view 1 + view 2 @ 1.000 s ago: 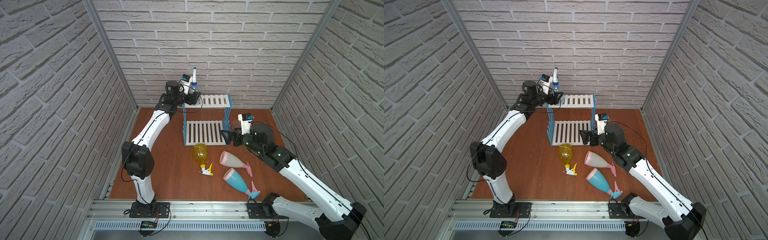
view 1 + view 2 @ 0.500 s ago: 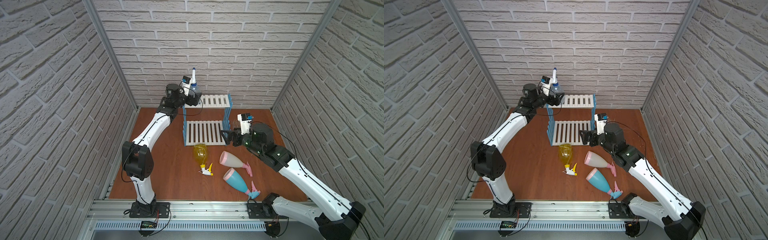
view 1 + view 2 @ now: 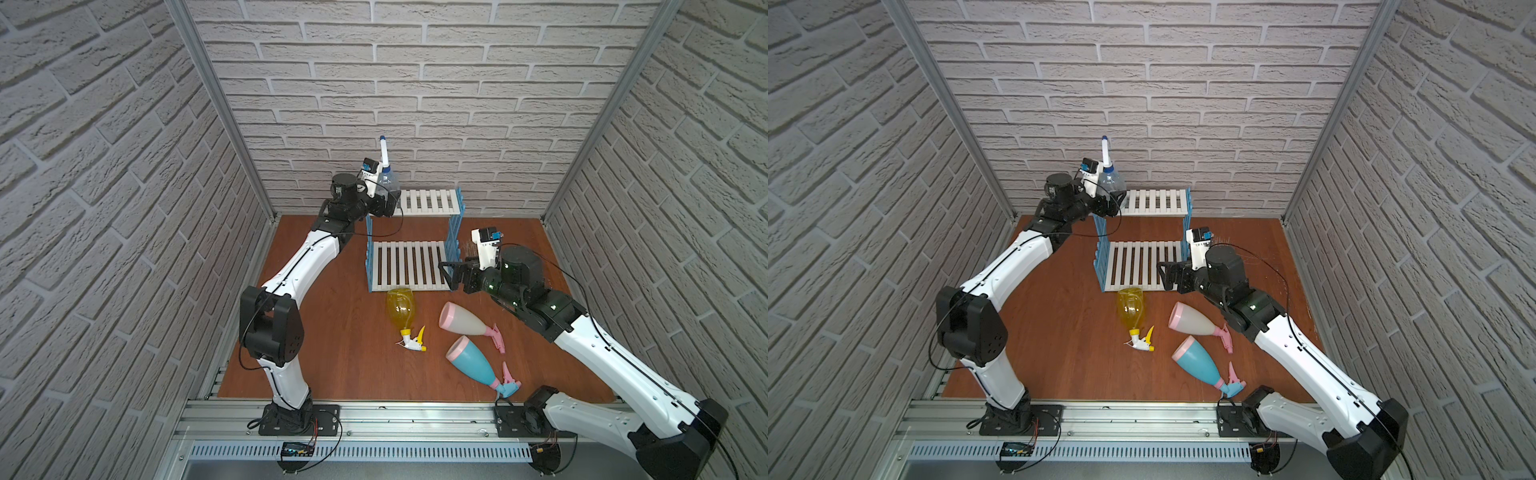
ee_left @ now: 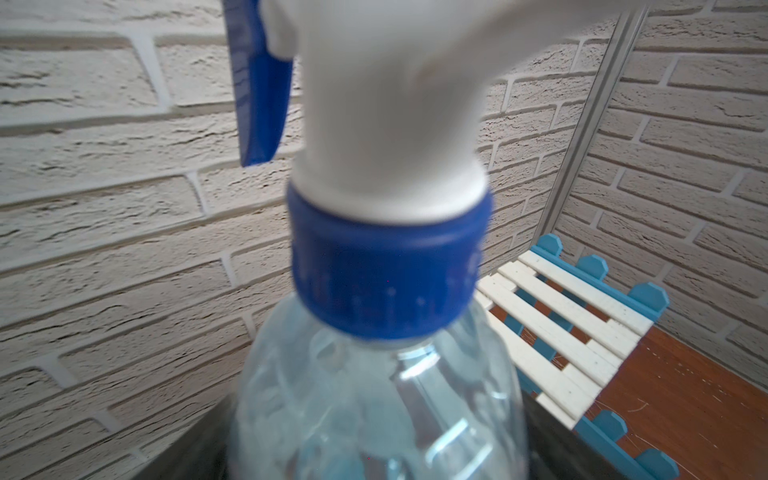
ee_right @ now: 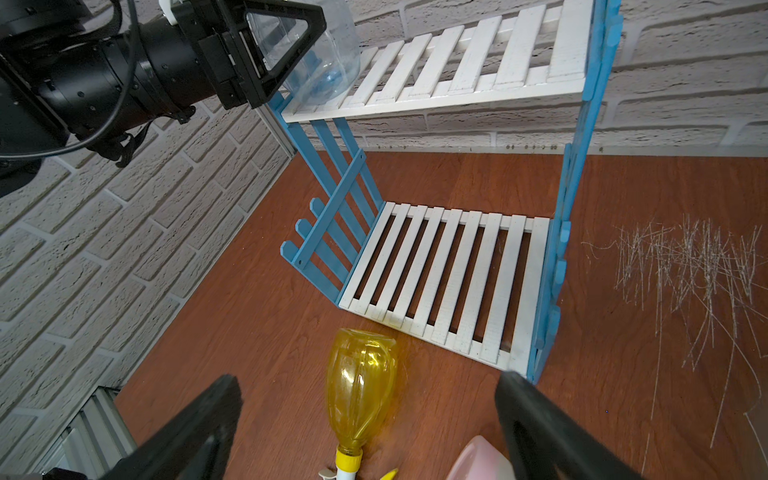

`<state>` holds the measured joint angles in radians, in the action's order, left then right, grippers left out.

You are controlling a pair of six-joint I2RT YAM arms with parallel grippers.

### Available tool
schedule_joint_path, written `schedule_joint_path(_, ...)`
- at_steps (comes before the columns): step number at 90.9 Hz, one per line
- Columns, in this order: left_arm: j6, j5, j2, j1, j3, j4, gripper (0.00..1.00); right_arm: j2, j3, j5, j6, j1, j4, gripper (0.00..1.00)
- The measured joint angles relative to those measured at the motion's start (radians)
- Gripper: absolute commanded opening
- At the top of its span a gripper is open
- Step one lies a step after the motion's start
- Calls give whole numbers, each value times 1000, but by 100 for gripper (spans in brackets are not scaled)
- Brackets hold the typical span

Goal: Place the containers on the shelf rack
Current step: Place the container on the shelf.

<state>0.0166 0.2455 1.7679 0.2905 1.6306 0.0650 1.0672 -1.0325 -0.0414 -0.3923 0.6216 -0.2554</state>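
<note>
The shelf rack (image 3: 428, 201) (image 3: 1154, 201) (image 5: 457, 270) (image 4: 561, 332) stands against the back wall. A clear bottle (image 3: 388, 185) (image 3: 1111, 180) (image 4: 374, 395) (image 5: 328, 54) stands upright on the left end of its top shelf. My left gripper (image 3: 392, 199) (image 3: 1115, 199) (image 4: 374, 457) is open, its jaws wide on either side of the bottle's body. The yellow bottle (image 3: 400, 307) (image 3: 1130, 309) (image 5: 359, 382), cream bottle (image 3: 461, 324) (image 3: 1194, 322) (image 5: 478, 461) and light blue bottle (image 3: 471, 361) (image 3: 1198, 361) lie on the floor. My right gripper (image 3: 451, 274) (image 3: 1167, 276) (image 5: 368, 386) hangs open and empty above and to the right of the yellow bottle.
Brick walls (image 3: 415, 104) close in the back and both sides, close behind the rack. A metal rail (image 3: 374, 415) runs along the front edge. The bottom shelf (image 3: 409, 266) holds nothing. Bare wooden floor (image 3: 332, 332) lies left of the lying bottles.
My left wrist has shifted slightly down and back, with the clear bottle standing on the top shelf throughout. The right arm and the three lying bottles have not moved.
</note>
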Motion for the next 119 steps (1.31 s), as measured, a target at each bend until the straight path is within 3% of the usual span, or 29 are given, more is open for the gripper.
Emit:
schedule_joint_path(34,-6,3,-53,3,-55,-9,98,23,0,-24,-2,0,17,100)
schedule_joint_path(57,11,64,-45,-7,-57,11,93,23,0,-26,-3,0,18,100)
schedule_joint_path(84,16,121,-4,-31,-29,42,98,18,0,-21,-3,0,17,100)
schedule_joint_path(119,19,122,-9,-34,-44,63,98,14,0,-18,-3,0,17,100)
